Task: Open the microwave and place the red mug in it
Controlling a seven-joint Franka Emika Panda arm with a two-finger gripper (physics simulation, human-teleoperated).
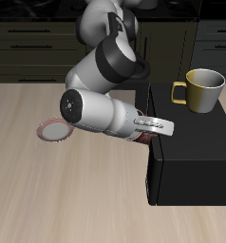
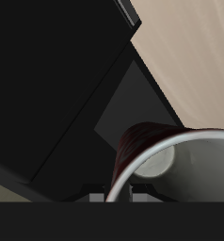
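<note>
The microwave (image 1: 193, 157) is a large black box at the table's side. My gripper (image 1: 149, 134) is right at the microwave's end face, level with its upper half. It is shut on the red mug (image 1: 143, 140), of which only a dark red sliver shows under the hand. In the wrist view the red mug (image 2: 142, 141) fills the near field, with its pale grey inside (image 2: 194, 179) facing the camera. The microwave's black body (image 2: 48, 85) and a grey window panel (image 2: 133, 99) lie just beyond it. I cannot tell how far the door stands open.
A yellow-olive mug (image 1: 201, 90) stands on top of the microwave. A flat red-rimmed plate (image 1: 55, 130) lies on the table beside my arm. Dark cabinets run along the back.
</note>
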